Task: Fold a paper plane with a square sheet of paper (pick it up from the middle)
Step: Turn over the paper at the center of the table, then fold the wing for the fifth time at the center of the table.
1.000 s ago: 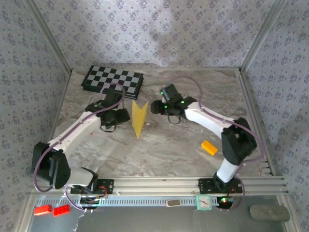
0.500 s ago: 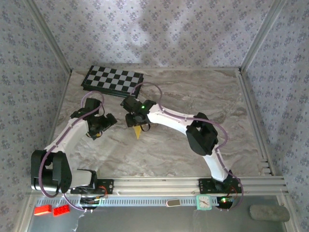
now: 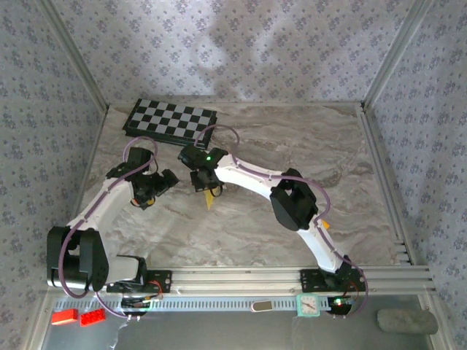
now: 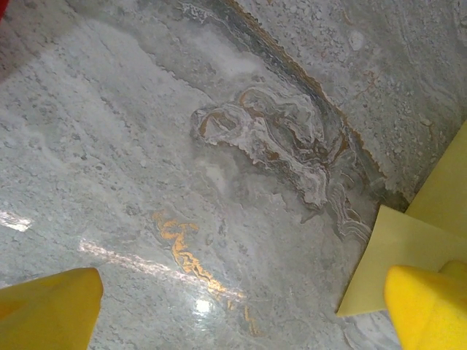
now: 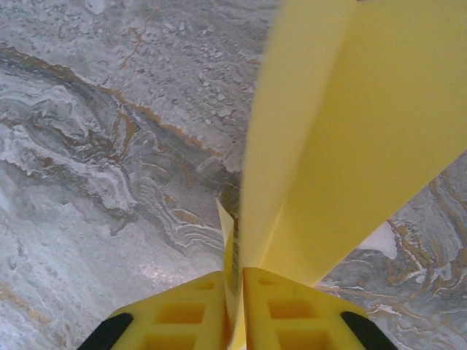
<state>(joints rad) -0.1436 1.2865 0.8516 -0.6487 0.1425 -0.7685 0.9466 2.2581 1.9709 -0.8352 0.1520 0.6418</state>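
The square sheet of paper is folded into a narrow pointed paper plane (image 5: 343, 146). It stands on edge, its layers pinched between the yellow fingers of my right gripper (image 5: 235, 275), which is shut on it. From above, my right gripper (image 3: 204, 181) covers most of the plane, and a yellow tip (image 3: 209, 200) pokes out below it. My left gripper (image 3: 153, 191) is to the left of the plane and apart from it. Its fingers (image 4: 47, 306) stand open over bare marble, and a corner of the paper (image 4: 408, 244) lies at the right in that view.
A checkerboard (image 3: 171, 120) lies at the back left of the marble table (image 3: 255, 233). A small orange block (image 3: 325, 224) peeks out behind the right arm's elbow. Patterned walls and metal rails enclose the table. Red bricks (image 3: 76, 317) lie beyond the front rail.
My right arm swung left over the paper plane and its jaws closed on it. My left gripper drew back to the left and opened wide.
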